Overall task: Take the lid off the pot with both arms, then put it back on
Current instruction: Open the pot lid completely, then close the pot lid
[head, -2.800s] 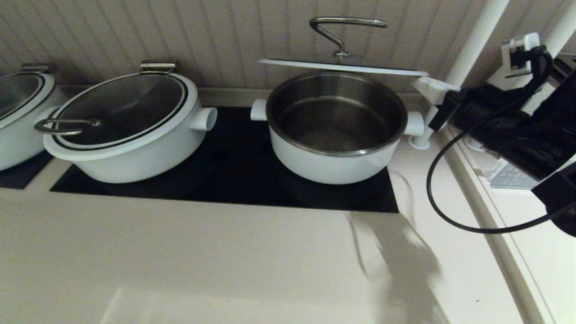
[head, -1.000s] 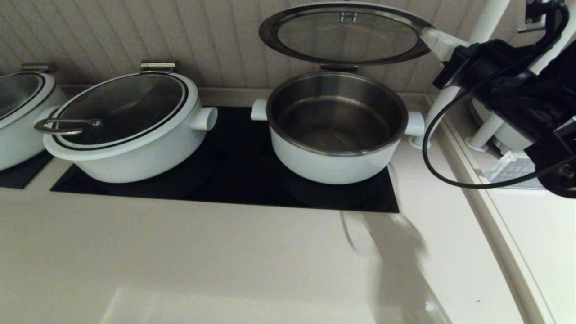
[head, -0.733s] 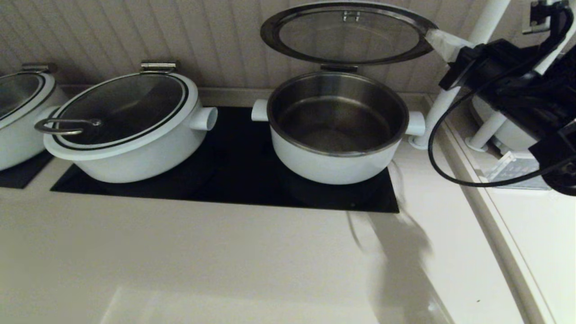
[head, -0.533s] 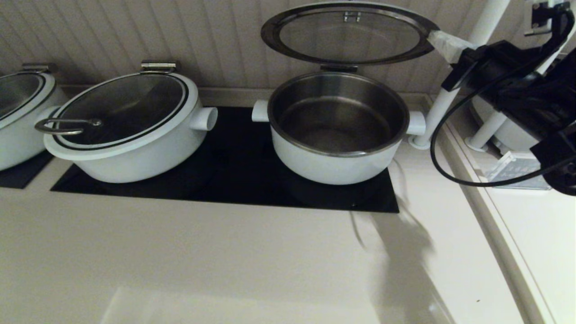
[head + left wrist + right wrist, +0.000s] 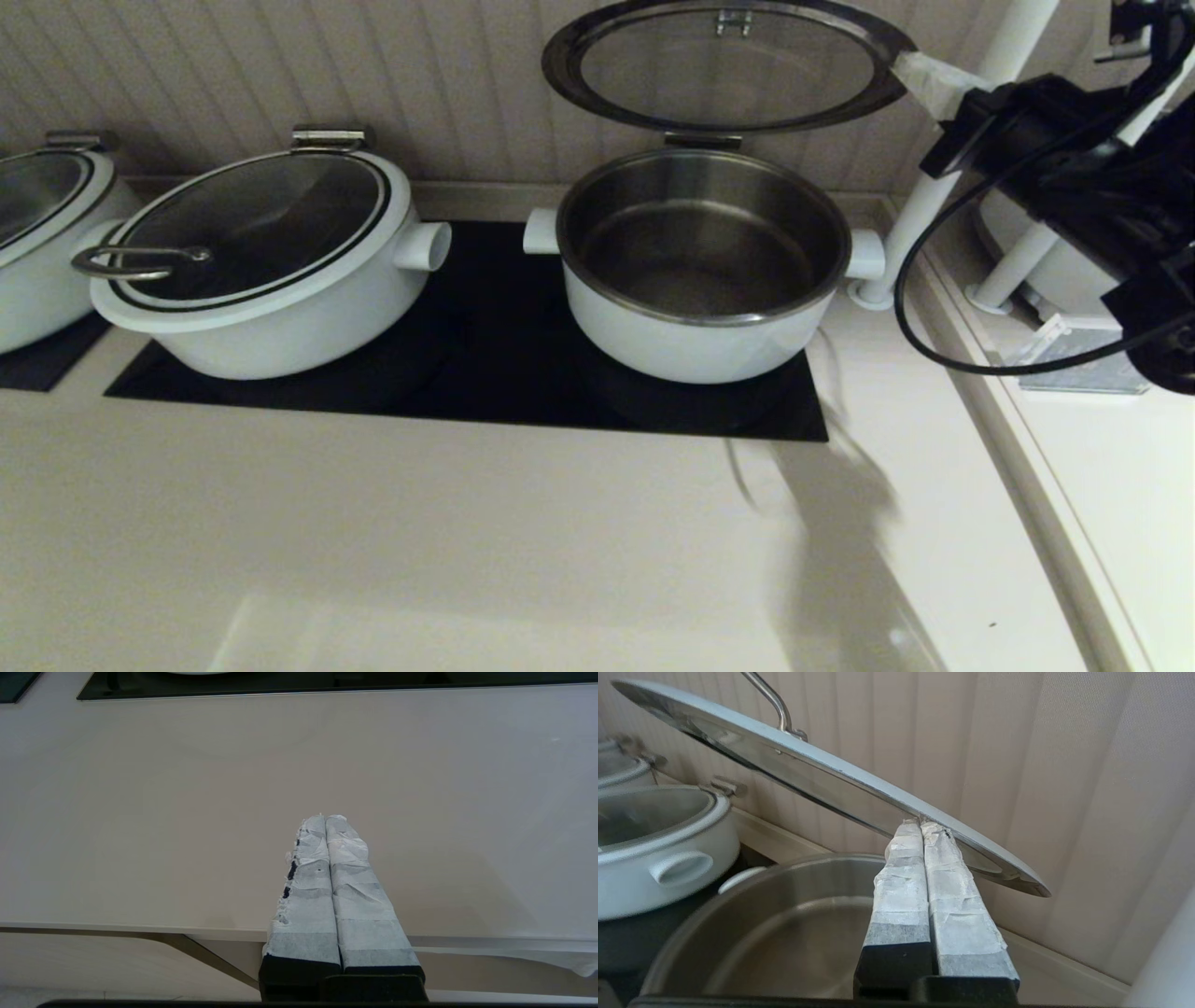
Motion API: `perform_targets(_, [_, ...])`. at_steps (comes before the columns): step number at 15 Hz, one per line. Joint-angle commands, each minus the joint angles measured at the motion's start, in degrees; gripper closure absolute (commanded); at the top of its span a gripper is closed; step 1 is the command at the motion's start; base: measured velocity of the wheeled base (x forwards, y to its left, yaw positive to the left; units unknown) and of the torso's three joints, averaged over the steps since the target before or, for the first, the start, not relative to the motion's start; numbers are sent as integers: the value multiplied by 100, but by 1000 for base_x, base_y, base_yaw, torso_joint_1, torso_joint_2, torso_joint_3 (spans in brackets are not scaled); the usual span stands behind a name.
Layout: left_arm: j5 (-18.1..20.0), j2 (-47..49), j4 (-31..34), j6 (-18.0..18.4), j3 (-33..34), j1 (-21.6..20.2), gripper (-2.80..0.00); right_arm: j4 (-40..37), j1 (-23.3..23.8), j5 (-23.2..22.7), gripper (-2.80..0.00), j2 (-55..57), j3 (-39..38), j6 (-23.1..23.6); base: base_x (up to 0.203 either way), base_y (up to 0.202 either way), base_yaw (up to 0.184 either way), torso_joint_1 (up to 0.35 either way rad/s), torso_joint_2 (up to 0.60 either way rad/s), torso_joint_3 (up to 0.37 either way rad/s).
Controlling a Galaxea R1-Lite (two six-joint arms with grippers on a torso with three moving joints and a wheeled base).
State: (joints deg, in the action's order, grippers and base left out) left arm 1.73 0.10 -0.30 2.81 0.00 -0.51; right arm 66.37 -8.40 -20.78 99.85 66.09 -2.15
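Observation:
The round white pot (image 5: 695, 341) stands open on the black cooktop, its steel inside bare; it also shows in the right wrist view (image 5: 784, 933). The glass lid (image 5: 724, 65) is tilted up over the pot's back, underside facing me, with the hinge (image 5: 702, 141) at the pot's rear rim. My right gripper (image 5: 913, 73) is shut, its tips pressed against the lid's right edge from below, holding nothing between them; the right wrist view shows the tips (image 5: 920, 822) under the lid's rim (image 5: 822, 772). My left gripper (image 5: 324, 817) is shut and empty over the counter's front edge.
A wider white pot with its lid on (image 5: 261, 271) stands to the left on the cooktop (image 5: 485, 383), with another pot (image 5: 37, 243) at the far left. A white post (image 5: 920, 201) rises right of the pot. The ribbed wall is close behind.
The lid swung from partly raised to steeply tilted open as my right gripper rose at its right edge. In the last second it rose only slightly more.

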Motion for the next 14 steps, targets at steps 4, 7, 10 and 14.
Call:
perform_targets(4, [2, -10, -5, 0, 0, -2, 0, 61, 14, -22, 0, 8, 53, -31, 0, 0, 0, 0, 0, 0])
perform_targets(7, [3, -10, -5, 0, 0, -2, 0, 69, 23, -13, 0, -5, 36, -31, 0, 0, 0, 0, 0, 0])
perform_targets(10, [-4, -2, -5, 0, 0, -2, 0, 69, 23, -13, 0, -10, 36, -31, 0, 0, 0, 0, 0, 0])
perform_targets(14, [1, -8, -5, 0, 0, -2, 0, 87, 23, -22, 0, -19, 27, -40, 0, 0, 0, 0, 0, 0])
